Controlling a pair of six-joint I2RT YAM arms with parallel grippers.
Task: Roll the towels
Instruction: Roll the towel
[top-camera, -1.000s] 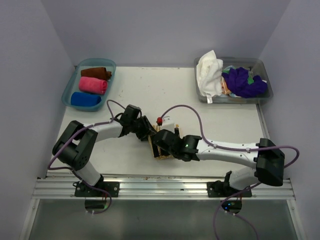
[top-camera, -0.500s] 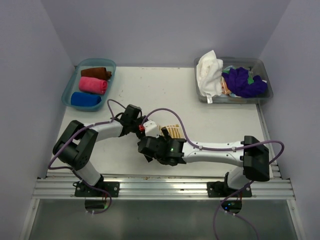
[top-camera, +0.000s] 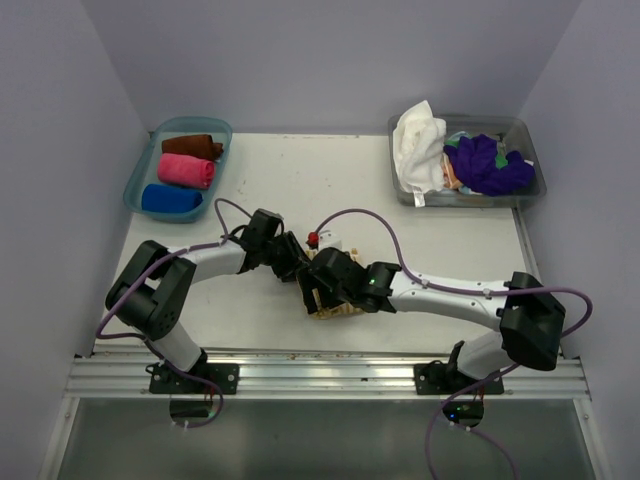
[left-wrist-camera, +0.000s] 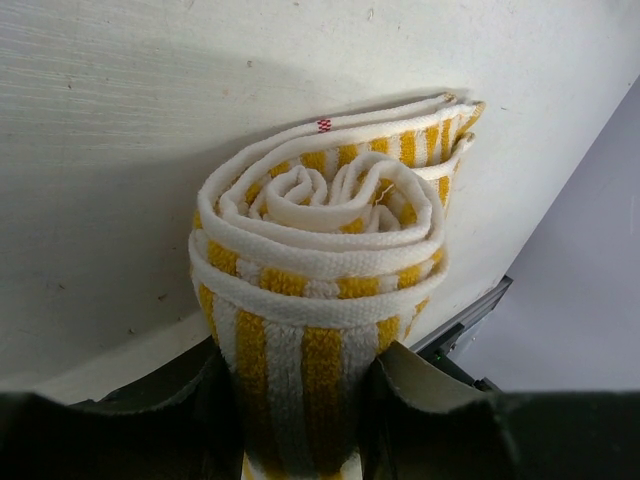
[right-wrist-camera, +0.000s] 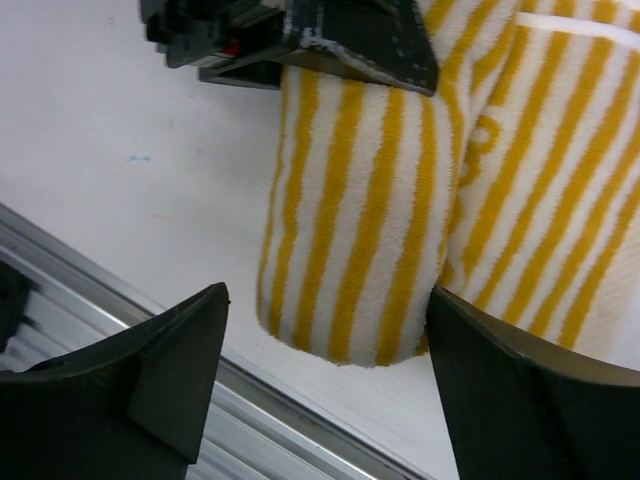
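Left tool is clamped on the yellow-striped towel, which is rolled into a tight spiral and lies on the tabletop near its front edge. Right tool is spread wide, with a finger either side of the roll's end. A blue towel, pink towel and brown towel, all rolled, sit in the tray back left.

On the table, a tray sits far left, three rolled towels in it in a row, front to back; a bin sits far right, loose towels heaped inside; a part-rolled towel lies mid-table near the front edge; the left gripper clamps it from the left; the right gripper straddles its near end.
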